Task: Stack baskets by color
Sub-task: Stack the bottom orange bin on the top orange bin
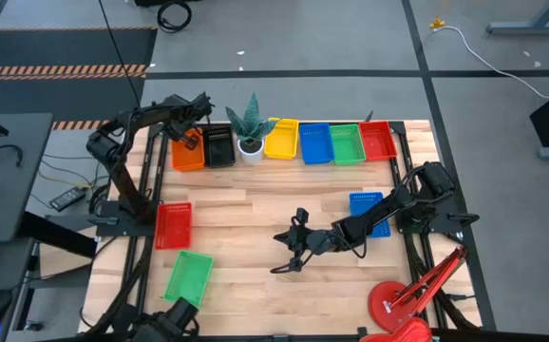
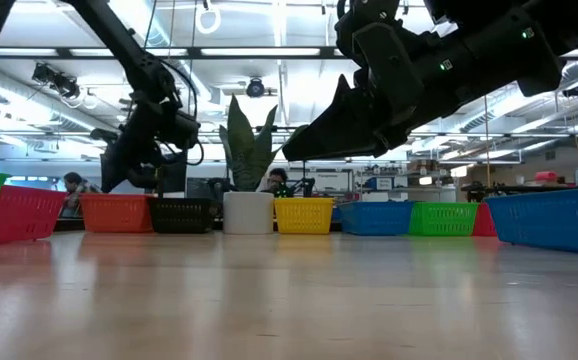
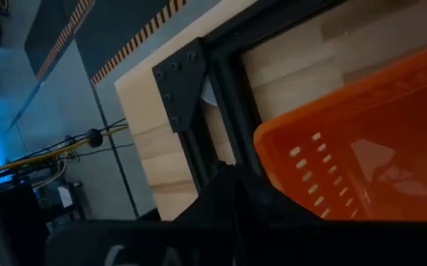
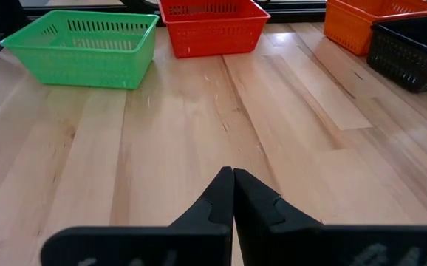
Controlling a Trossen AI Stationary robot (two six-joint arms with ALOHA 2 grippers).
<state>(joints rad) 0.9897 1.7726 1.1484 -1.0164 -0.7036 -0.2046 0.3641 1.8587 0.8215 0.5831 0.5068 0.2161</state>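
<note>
Along the table's far edge stand an orange basket (image 1: 187,152), a black basket (image 1: 219,146), a yellow basket (image 1: 282,139), a blue basket (image 1: 314,142), a green basket (image 1: 347,142) and a red basket (image 1: 377,140), each resting on its base. Single baskets lie apart: blue (image 1: 368,211) at the right, red (image 1: 173,225) and green (image 1: 189,275) at the left. My left gripper (image 1: 191,133) is shut, slanting down at the orange basket's far corner (image 3: 265,140). My right gripper (image 4: 233,174) hangs shut above the bare middle of the table, holding nothing. My left gripper stands with its shut fingers (image 3: 228,196) right beside the orange basket's corner rim (image 3: 272,137), coming slanting down from the right. Whether it touches the rim I cannot tell. The basket sits flat on the table.
A white pot with a spiky green plant (image 1: 251,128) stands between the black and yellow baskets. A red clamp lamp (image 1: 403,304) sits at the near right corner. A dark frame (image 3: 191,81) runs along the table's far left edge. Bare wood (image 4: 199,125) lies before my right gripper.
</note>
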